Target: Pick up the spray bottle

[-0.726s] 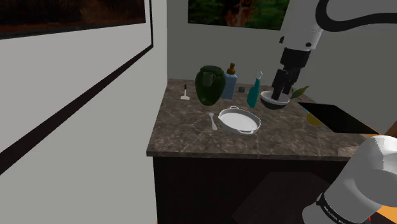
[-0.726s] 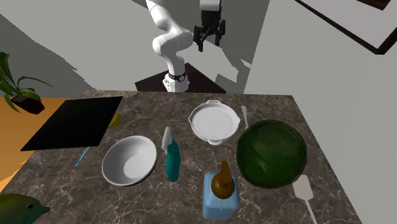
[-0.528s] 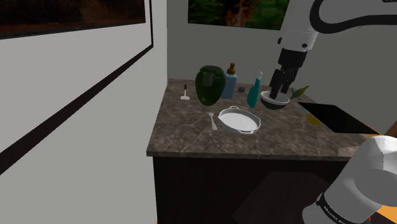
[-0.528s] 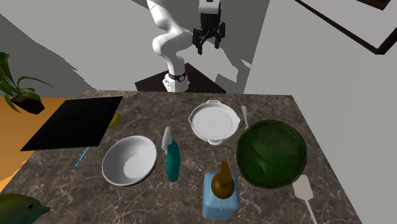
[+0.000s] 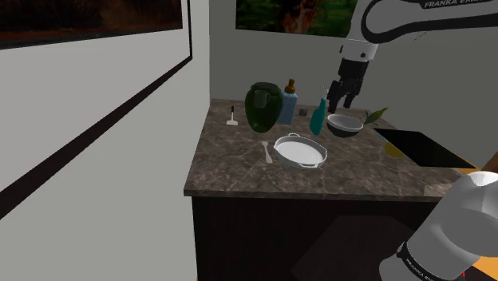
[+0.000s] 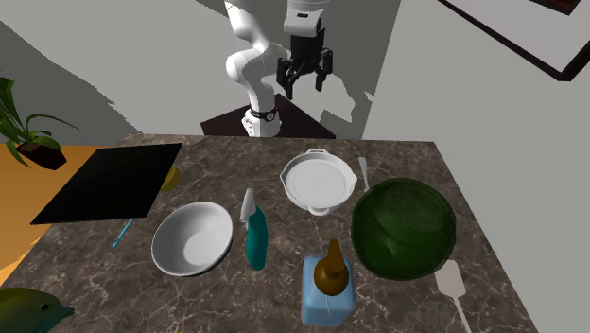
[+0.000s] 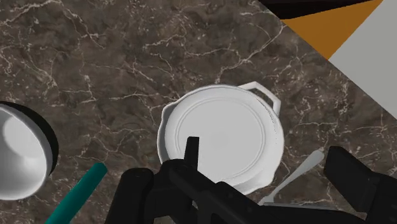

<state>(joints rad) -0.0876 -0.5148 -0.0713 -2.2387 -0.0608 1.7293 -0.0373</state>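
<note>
The jaws are spread wide and hold nothing, up high over the worktop (image 6: pixel 217 161) and looking down at the white dish (image 6: pixel 320 182), while the teal spray bottle (image 6: pixel 253 232) stands just beside the white bowl (image 6: pixel 192 238). The bottle is tall and thin, so a bump from one side could tip it over. The bowl and the blue bottle (image 6: pixel 328 289) are near, so the jaws might knock them coming down.

Spray bottle (image 6: pixel 253 236) stands just beside the bowl (image 6: pixel 189 241).
</note>
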